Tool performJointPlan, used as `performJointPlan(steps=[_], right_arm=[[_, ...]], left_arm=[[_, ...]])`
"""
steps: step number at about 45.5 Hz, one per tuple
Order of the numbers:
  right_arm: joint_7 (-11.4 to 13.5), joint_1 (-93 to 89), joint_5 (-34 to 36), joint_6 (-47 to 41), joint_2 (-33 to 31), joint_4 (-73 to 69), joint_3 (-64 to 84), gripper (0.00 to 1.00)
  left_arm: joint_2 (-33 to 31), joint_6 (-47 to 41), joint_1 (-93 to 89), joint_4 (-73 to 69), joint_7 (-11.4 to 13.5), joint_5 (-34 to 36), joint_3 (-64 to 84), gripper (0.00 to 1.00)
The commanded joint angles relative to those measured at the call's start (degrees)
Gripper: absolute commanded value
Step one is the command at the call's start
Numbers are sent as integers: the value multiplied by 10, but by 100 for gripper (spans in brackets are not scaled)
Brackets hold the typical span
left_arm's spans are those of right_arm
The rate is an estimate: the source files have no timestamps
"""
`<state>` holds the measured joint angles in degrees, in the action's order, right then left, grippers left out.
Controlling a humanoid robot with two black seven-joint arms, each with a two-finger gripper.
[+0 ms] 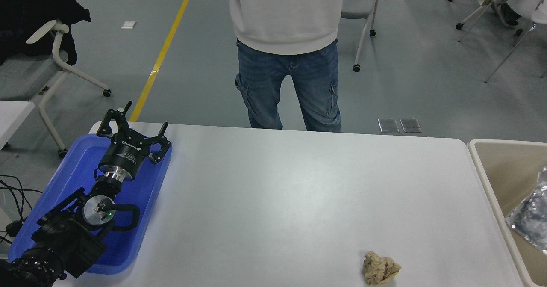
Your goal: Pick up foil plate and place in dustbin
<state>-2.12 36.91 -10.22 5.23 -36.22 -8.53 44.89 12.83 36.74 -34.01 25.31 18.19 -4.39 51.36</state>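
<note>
Crinkled silver foil marks the foil plate [530, 220], still in the air over the dustbin [491, 180] near its left wall, partly cut off by the picture's edge. Judging by that, the plate is only now being let go and little remains beyond confirming the plate has settled. The right arm is out of view. The left gripper [128, 126] rests released, fingers spread, over the blue tray [141, 201] far to the left of the dustbin, well apart from the plate. A crumpled brown paper ball [380, 268] sits on the worktop [299, 193] near the dustbin.
</note>
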Motion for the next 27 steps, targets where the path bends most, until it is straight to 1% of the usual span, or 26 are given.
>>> performJointPlan(steps=[1, 7, 12, 16, 24, 27], right_arm=[[0, 4, 1, 22, 1, -19, -7, 100], [0, 54, 2, 21, -17, -100, -25, 100], [0, 97, 2, 20, -70, -202, -24, 100], [0, 135, 2, 20, -95, -277, -24, 100], [0, 174, 2, 17, -113, -343, -17, 100], [0, 199, 2, 1, -127, -370, -17, 100]], left_arm=[[0, 0, 0, 0, 0, 0, 1, 100], [0, 0, 0, 0, 0, 0, 1, 100], [0, 0, 0, 0, 0, 0, 1, 100], [0, 0, 0, 0, 0, 0, 1, 100], [0, 0, 0, 0, 0, 0, 1, 100], [0, 0, 0, 0, 0, 0, 1, 100]])
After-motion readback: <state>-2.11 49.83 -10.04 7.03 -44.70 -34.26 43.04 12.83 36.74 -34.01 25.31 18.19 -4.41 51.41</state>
